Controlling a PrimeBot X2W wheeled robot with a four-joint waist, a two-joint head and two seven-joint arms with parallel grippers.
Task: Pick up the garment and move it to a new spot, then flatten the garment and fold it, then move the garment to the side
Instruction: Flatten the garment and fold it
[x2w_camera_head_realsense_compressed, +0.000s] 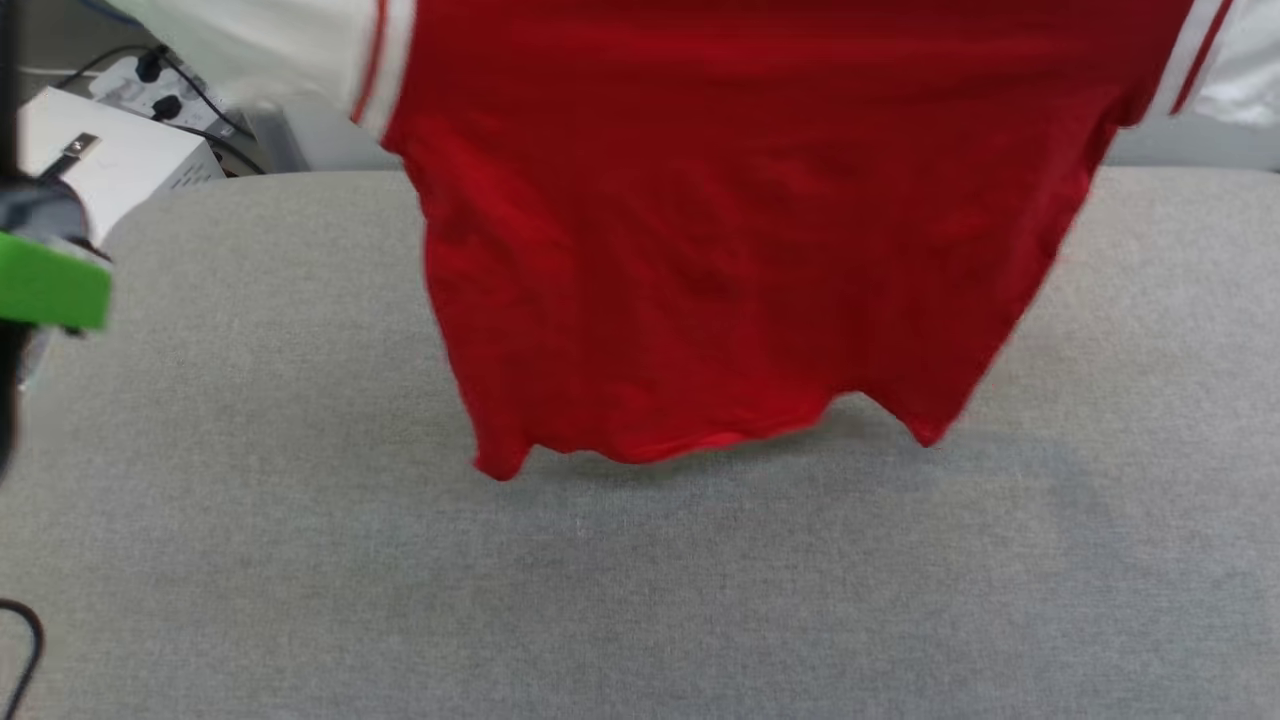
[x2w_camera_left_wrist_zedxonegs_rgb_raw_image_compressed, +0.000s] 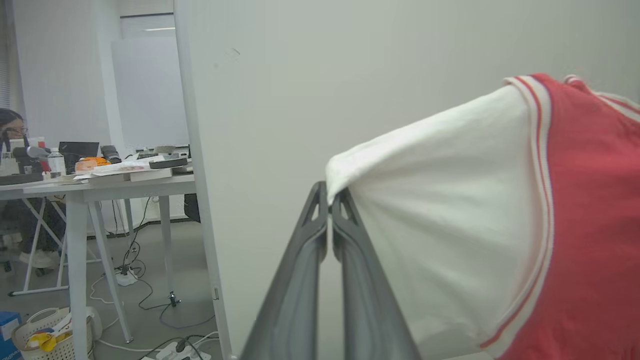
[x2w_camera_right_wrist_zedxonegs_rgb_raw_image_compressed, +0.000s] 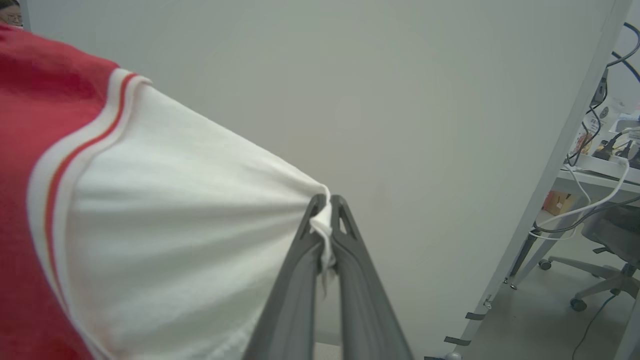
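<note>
The pick-up looks done: the garment (x2w_camera_head_realsense_compressed: 720, 250), a red jersey-style T-shirt, hangs in the air across the upper middle of the head view, spread wide over the grey fabric-covered counter (x2w_camera_head_realsense_compressed: 640, 600). Its hem dips towards the centre of the frame, and its shadow lies just beneath. Whether the hem brushes the cloth or hangs just clear of it cannot be told. In the left wrist view, the left claw (x2w_camera_left_wrist_zedxonegs_rgb_raw_image_compressed: 330, 197) rises from the bottom centre with its two dark fingers pressed together, pinching the tip of a white sleeve (x2w_camera_left_wrist_zedxonegs_rgb_raw_image_compressed: 440, 210) whose striped trim runs down the right of the frame. In the right wrist view, the right claw (x2w_camera_right_wrist_zedxonegs_rgb_raw_image_compressed: 327, 202) is likewise closed tight on the bunched edge of the other sleeve (x2w_camera_right_wrist_zedxonegs_rgb_raw_image_compressed: 190, 225), which fans out to the left. So the shirt is carried by both sleeve ends, stretched between the arms. By my reading, the move to a new spot is under way but not finished. Laying the shirt down, flattening it, folding it and shifting it to the side are all left to do. Counted: one garment with two white sleeves, two claws and one counter. At the upper left of the head view there is one white box (x2w_camera_head_realsense_compressed: 110, 160) and one power strip (x2w_camera_head_realsense_compressed: 150, 85) with two black plugs. One green block (x2w_camera_head_realsense_compressed: 50, 285) sits at the left edge.
</note>
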